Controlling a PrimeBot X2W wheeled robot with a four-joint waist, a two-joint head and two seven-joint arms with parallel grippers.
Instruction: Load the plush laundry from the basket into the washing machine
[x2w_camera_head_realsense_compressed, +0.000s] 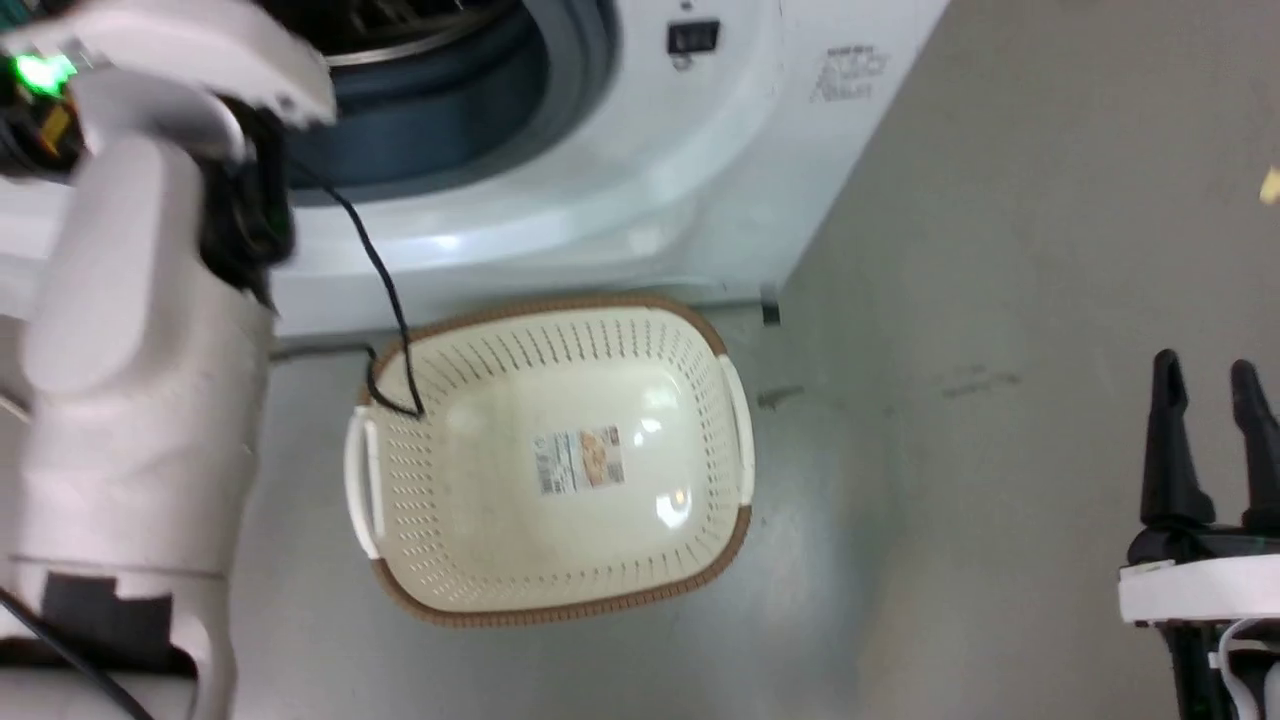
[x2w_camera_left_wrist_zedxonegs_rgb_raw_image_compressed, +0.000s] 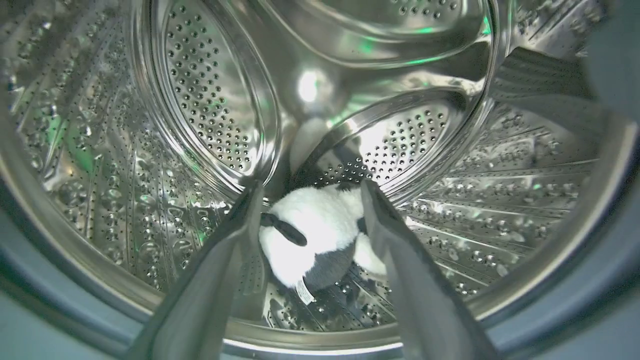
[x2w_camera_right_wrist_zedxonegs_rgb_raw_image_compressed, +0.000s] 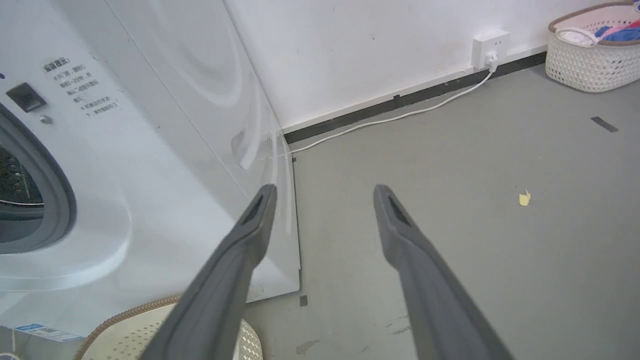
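- Deep in the washer drum (x2w_camera_left_wrist_zedxonegs_rgb_raw_image_compressed: 200, 100), the black-and-white plush toy is lying free beyond the wide-open left tool (x2w_camera_left_wrist_zedxonegs_rgb_raw_image_compressed: 312, 192).
- Right tool (x2w_camera_right_wrist_zedxonegs_rgb_raw_image_compressed: 325, 197) is idling wide and empty, out of the way.

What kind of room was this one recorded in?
Probably a laundry corner, perhaps a test room: a white front-loading washing machine, a cream basket on the bare grey floor before it, and another basket holding clothes by the plain wall.
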